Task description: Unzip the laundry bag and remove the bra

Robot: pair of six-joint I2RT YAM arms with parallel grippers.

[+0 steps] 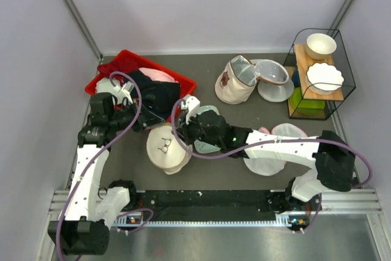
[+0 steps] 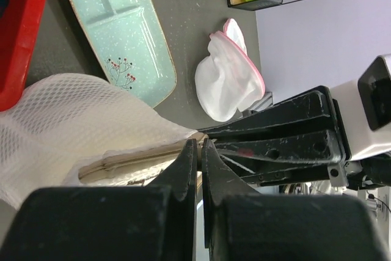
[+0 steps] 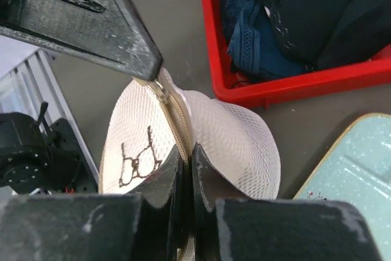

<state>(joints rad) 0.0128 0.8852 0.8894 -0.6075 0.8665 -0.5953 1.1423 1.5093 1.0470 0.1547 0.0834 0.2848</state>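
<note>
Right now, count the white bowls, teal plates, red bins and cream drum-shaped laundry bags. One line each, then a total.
white bowls: 2
teal plate: 1
red bin: 1
laundry bags: 2
Total: 6

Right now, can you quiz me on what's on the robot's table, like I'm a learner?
1. True or false: the bag lies inside the red bin.
2. What colour is the tray beside the bag? A) pale blue-green B) yellow C) black
3. How many tools pinch the bag?
Key: 1 false; 2 A; 3 two, the left tool and the right tool.
</note>
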